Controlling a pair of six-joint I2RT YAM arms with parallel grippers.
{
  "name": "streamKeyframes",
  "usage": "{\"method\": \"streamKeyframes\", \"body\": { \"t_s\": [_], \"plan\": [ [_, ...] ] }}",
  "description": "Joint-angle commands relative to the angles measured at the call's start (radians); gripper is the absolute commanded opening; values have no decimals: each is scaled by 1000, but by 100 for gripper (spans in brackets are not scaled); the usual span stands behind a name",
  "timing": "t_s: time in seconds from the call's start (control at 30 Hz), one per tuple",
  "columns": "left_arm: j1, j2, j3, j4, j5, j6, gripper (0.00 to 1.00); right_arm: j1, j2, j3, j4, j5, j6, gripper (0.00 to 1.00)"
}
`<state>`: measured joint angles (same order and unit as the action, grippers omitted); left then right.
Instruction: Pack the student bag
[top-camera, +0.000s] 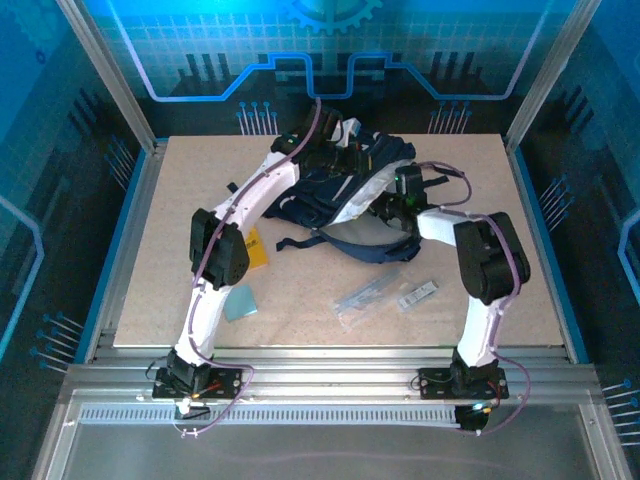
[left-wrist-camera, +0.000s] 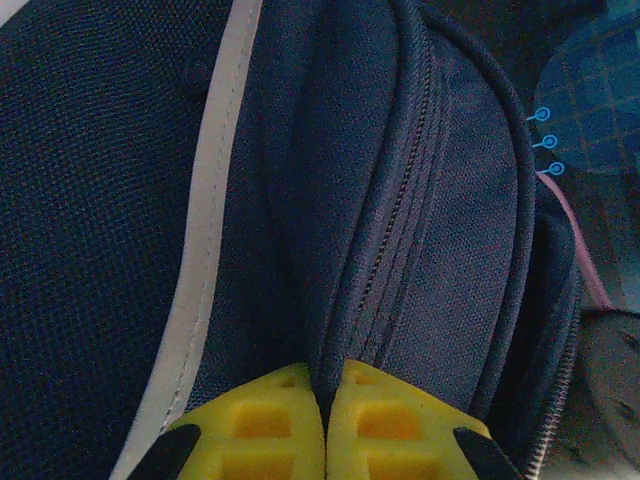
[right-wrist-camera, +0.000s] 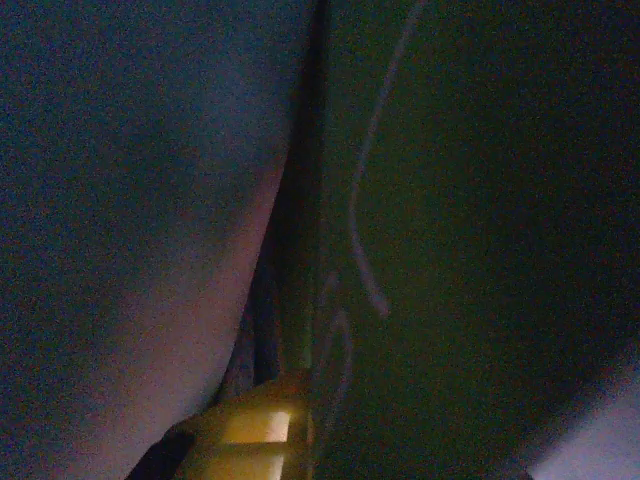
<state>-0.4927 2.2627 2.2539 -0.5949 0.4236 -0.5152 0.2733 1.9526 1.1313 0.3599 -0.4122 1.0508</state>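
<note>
The student bag (top-camera: 385, 152), dark navy with light-grey stripes, lies at the back middle of the table with its mouth gaping toward the front. My left gripper (top-camera: 335, 160) reaches onto its top. In the left wrist view its yellow fingers (left-wrist-camera: 385, 415) pinch a fold of navy fabric beside a zipper (left-wrist-camera: 400, 220), so the left gripper (left-wrist-camera: 327, 390) is shut on the bag (left-wrist-camera: 100, 200). My right gripper (top-camera: 392, 207) sits at the right rim of the opening. In the dim right wrist view one yellow finger (right-wrist-camera: 255, 430) shows against a flat dark-green item, which covers the other.
On the table in front of the bag lie a yellow flat item (top-camera: 255, 250), a pale teal card (top-camera: 240, 300) by the left arm, and two clear plastic packets (top-camera: 365, 295) (top-camera: 418, 293). Black straps (top-camera: 300, 242) trail from the bag toward the front. Metal frame posts border the table.
</note>
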Motion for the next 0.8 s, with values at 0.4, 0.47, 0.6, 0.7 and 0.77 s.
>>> {"method": "streamKeyframes", "body": {
  "t_s": [0.4,0.47,0.6,0.7,0.77],
  "plan": [
    [62,-147,-189,299,-18,-121,0,-110,-281,67,-747,98,-259,91],
    [61,-145,-192,304,-23,-121,0,-150,-363,63,-866,141,-319,96],
    [59,-141,-219,319,-23,-127,0,-232,-515,64,-1023,211,-432,96],
    [49,-155,-273,343,-28,-129,0,-259,-614,101,-1111,278,-515,97],
    [40,-168,-320,361,-28,-134,0,-253,-661,132,-1127,267,-563,99]
  ]
}}
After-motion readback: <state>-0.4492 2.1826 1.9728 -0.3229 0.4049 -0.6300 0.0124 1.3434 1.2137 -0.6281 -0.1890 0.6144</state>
